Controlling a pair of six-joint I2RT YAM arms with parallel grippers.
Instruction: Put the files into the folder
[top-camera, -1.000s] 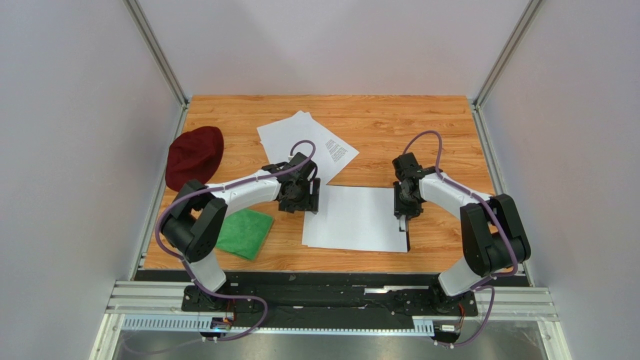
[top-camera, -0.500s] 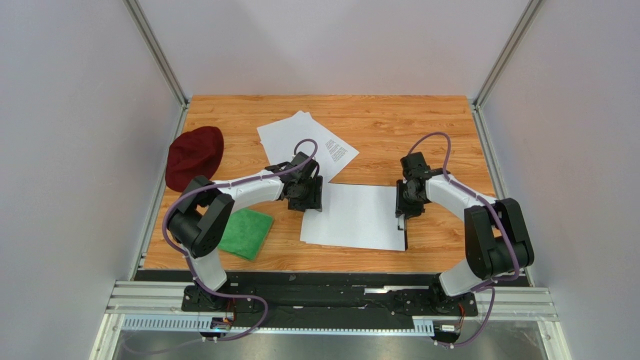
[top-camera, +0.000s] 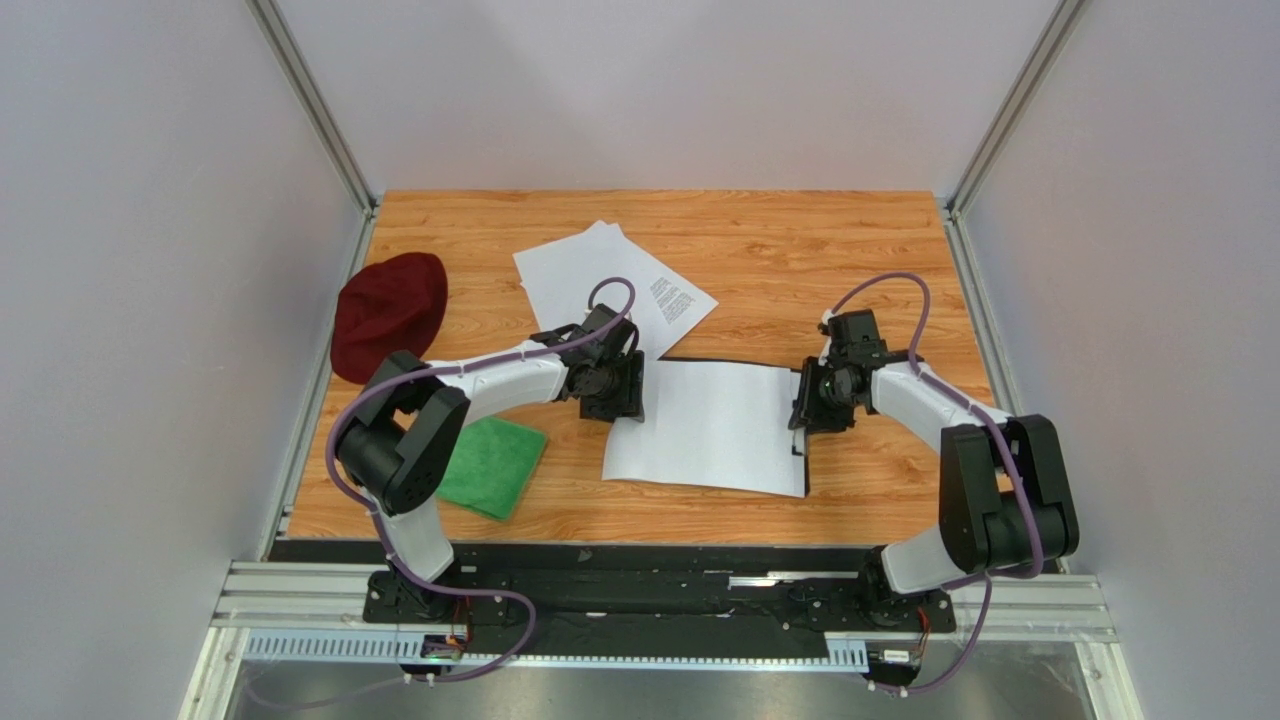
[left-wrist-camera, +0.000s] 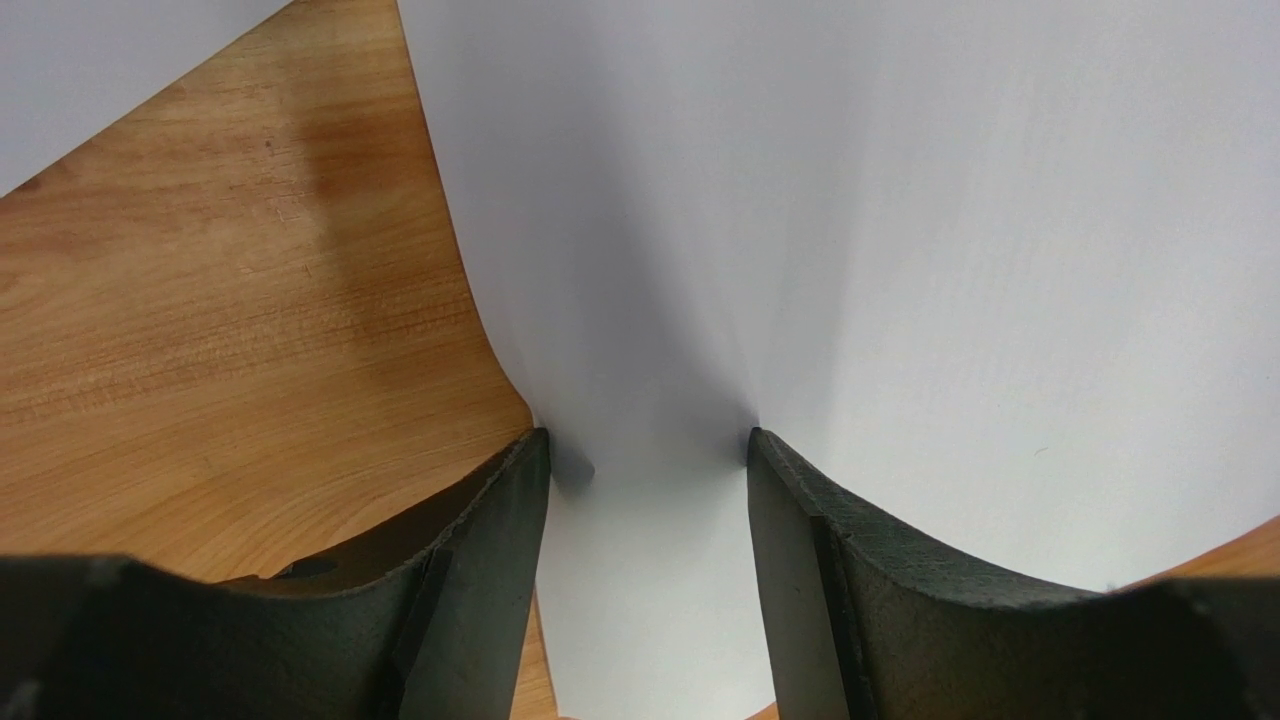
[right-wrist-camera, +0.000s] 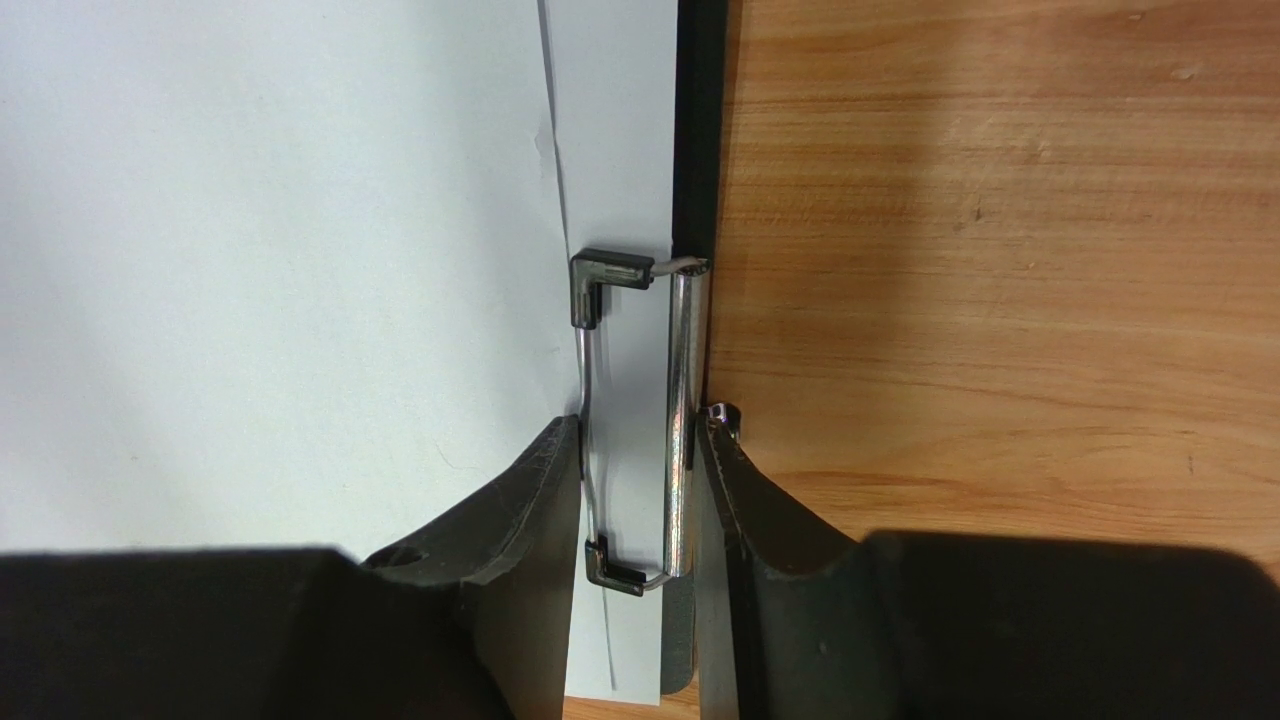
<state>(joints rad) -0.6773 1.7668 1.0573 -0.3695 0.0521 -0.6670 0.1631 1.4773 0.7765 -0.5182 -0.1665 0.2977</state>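
A white sheet, one of the files (top-camera: 703, 428), lies on the black folder (top-camera: 807, 477), of which only the right and far edges show. My left gripper (top-camera: 619, 396) is open at the sheet's left edge, its fingertips (left-wrist-camera: 529, 458) touching the paper (left-wrist-camera: 902, 270). My right gripper (top-camera: 809, 411) is shut on the folder's metal clip (right-wrist-camera: 679, 375) at the right edge, over the sheet (right-wrist-camera: 271, 270). More files (top-camera: 609, 278) lie loose at the back, one with printed text (top-camera: 676, 305).
A dark red hat (top-camera: 388, 312) lies at the left side of the wooden table (top-camera: 842, 240). A green square cloth (top-camera: 493, 465) lies front left, beside the left arm. Grey walls and metal rails enclose the table.
The sheet and folder have shifted slightly toward the back. My right wrist has swung out to the right while staying at the clip. My left gripper has moved a little to the right.
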